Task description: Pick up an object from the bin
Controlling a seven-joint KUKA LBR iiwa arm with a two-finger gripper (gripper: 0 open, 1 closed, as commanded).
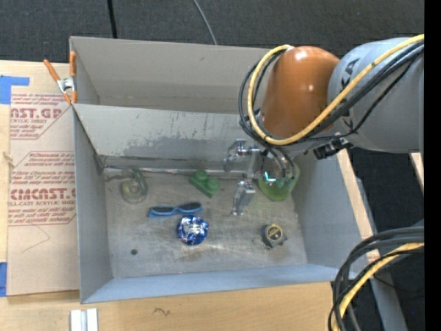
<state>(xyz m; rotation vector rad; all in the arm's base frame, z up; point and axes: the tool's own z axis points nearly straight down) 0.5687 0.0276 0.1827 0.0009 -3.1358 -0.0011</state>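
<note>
Claw (248,188) is low in the right-middle of the bin (89,205), under the orange wrist cover. Can't tell how wide it stands or whether anything is in it. The wrist hides too much.

Nearest thing looks like a green translucent cup (279,187). It's just beside the claw toward the view's right, near the bin's right wall, partly under the wrist. Small green block (204,183) sits on the claw's other side, clear of it. Further off on the bin floor: blue strip (174,211), blue-and-white crumpled ball (193,230), brass-coloured round piece (273,235).

Handling guess for the cup: light, thin-walled plastic, smooth so probably slippery, and it will flex if squeezed hard. Best hold is likely across the wall at the rim, one side in and one out, with moderate force.

Orientation: outline reads roundish, no clear long axis from here. Which way the mouth faces I can't tell — the upper part is hidden. If it's upright, approach angle shouldn't matter much.
</note>
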